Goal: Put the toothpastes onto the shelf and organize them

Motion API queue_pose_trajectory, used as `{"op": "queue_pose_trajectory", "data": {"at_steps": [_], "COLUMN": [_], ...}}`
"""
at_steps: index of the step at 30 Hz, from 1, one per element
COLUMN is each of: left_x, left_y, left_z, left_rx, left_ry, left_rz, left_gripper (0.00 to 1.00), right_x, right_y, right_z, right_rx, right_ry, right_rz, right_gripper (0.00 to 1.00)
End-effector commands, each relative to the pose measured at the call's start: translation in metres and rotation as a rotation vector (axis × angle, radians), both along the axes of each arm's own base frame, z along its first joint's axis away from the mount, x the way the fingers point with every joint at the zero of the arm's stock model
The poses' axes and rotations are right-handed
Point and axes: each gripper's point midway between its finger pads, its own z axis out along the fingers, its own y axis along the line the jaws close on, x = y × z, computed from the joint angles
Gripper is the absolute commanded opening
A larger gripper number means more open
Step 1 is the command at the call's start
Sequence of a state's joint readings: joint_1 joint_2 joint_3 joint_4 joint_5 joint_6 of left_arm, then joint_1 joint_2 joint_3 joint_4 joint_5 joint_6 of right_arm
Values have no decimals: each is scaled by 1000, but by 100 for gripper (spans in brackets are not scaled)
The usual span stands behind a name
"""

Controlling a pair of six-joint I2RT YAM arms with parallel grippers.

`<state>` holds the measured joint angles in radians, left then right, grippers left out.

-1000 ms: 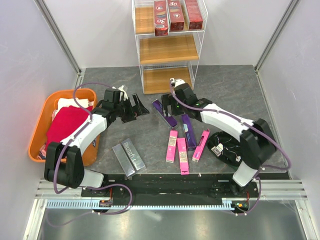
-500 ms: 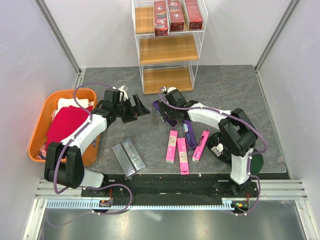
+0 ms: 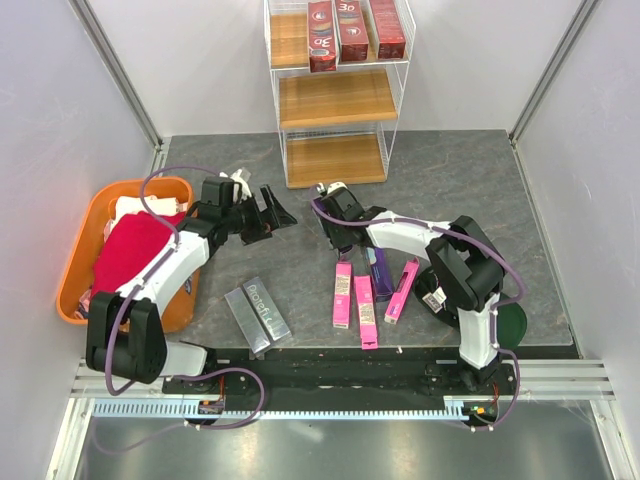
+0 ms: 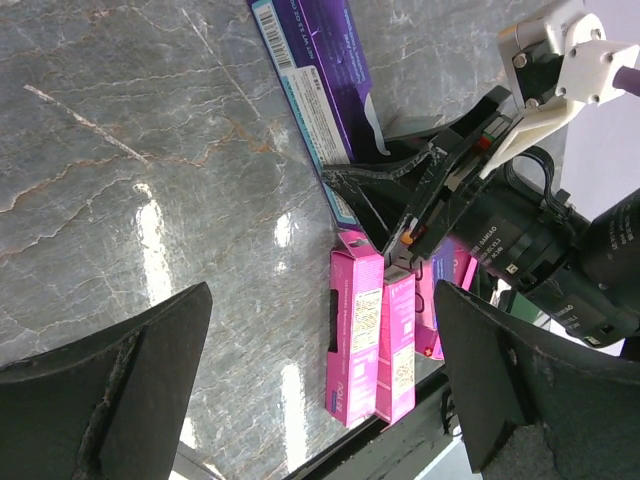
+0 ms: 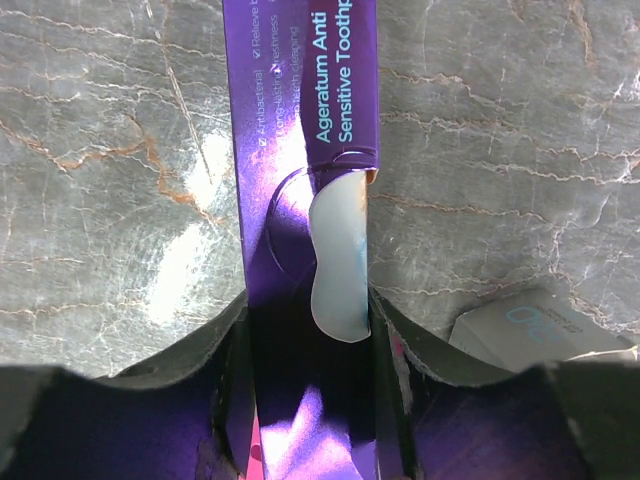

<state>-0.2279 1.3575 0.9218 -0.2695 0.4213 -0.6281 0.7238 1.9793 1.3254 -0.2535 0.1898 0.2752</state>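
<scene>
Standing well beyond both grippers, the shelf (image 3: 335, 98) carries red toothpaste boxes (image 3: 345, 30) on its top tier. Spread wide, the left gripper (image 4: 322, 300) holds nothing and looks down on pink boxes (image 4: 380, 350) lying ahead of it. The right gripper (image 5: 308, 330) appears pressed against both long sides of a purple box (image 5: 300, 120) that lies flat on the table (image 5: 100, 150) directly beneath it. That box is probably light, hollow cardboard. It should be stiff along its length yet easily crushed across its width, and its glossy skin looks somewhat slippery, so a gentle pinch near mid-length seems wisest. Its near end is lost under the gripper, and the overhead view hides most of it behind the arm. A pale seal tab (image 5: 338, 260) between the jaws and a whitish corner (image 5: 520, 325) just right of the gripper are hard to identify.
</scene>
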Motion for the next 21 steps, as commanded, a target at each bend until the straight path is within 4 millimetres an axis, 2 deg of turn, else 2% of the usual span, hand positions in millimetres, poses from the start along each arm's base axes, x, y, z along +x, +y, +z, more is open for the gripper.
{"op": "queue_pose_trajectory", "data": {"at_steps": [1, 4, 5, 7, 11, 13, 14, 17, 18, 19, 21], "left_x": [-1, -1, 1, -1, -1, -2, -1, -4, -6, -4, -9], "left_y": [-1, 0, 1, -1, -5, -11, -13, -25, -27, -30, -34], "left_z": [20, 24, 27, 30, 48, 57, 62, 77, 77, 92, 99], "left_rx": [-56, -69, -76, -95, -160, -207, -225, -313, -337, -383, -436], "left_ry": [-58, -79, -91, -100, -171, -200, -225, -264, -267, -319, -332], "left_rz": [2, 3, 5, -2, -21, -46, -57, -119, -128, -137, -160], "left_gripper": [100, 100, 100, 100, 100, 100, 100, 100, 100, 100, 100], "right_x": [12, 6, 2, -4, -22, -34, -37, -54, -58, -65, -71], "right_y": [20, 38, 44, 54, 71, 76, 79, 84, 85, 87, 88], "right_z": [65, 96, 112, 130, 177, 192, 209, 234, 239, 241, 247], "right_rx": [149, 281, 335, 424, 640, 765, 866, 1018, 1050, 1066, 1104], "right_ry": [-96, -89, -93, -74, -47, 17, 14, 59, 88, 111, 124], "right_rz": [7, 45, 69, 90, 172, 247, 264, 382, 392, 428, 450], "right_gripper": [39, 36, 36, 35, 34, 34, 34, 34, 34, 34, 34]}}
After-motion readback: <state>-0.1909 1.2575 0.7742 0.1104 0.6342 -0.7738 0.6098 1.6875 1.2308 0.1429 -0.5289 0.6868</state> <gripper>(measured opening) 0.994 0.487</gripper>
